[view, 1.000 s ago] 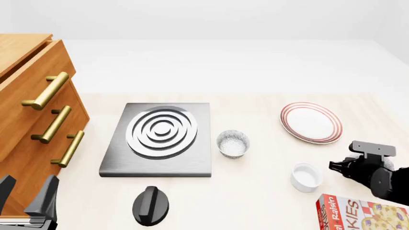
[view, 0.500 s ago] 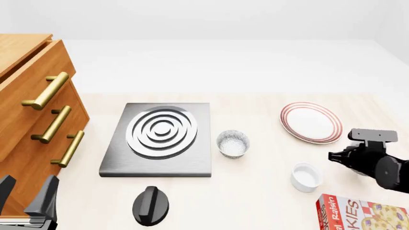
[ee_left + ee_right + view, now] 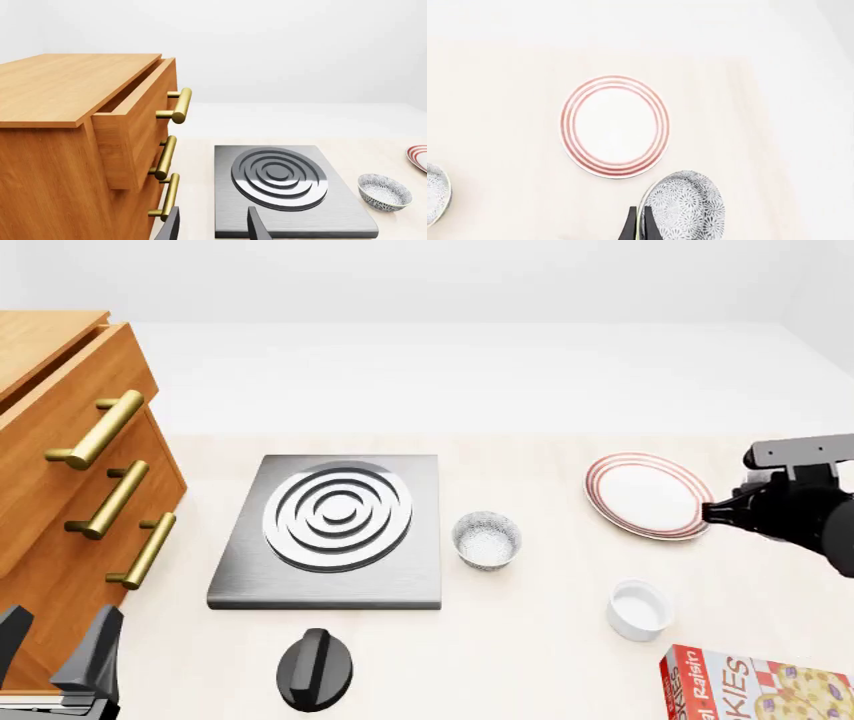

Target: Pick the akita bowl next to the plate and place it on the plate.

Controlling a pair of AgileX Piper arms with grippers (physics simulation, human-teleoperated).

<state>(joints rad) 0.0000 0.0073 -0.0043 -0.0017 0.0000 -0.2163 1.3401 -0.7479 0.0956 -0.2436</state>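
In the right wrist view the right gripper (image 3: 640, 227) is clenched on the near rim of the akita bowl (image 3: 684, 205), which sits at lower centre of the frame, just clear of the plate (image 3: 615, 126) at mid-frame. Judged best practice: maintain the pinch, carry the bowl over the plate's white centre, lower it level, then release. The left gripper (image 3: 213, 225), at the bottom edge of its wrist view, stands released and grasps nothing

Counted: two speckled akita bowls (image 3: 486, 540) (image 3: 684, 206), one red-ringed white plate (image 3: 649, 496), one plain white ramekin (image 3: 639, 609), one grey stove burner (image 3: 334, 528), one black knob (image 3: 315, 669), one wooden drawer cabinet (image 3: 67, 470), one cookie box (image 3: 754, 688).
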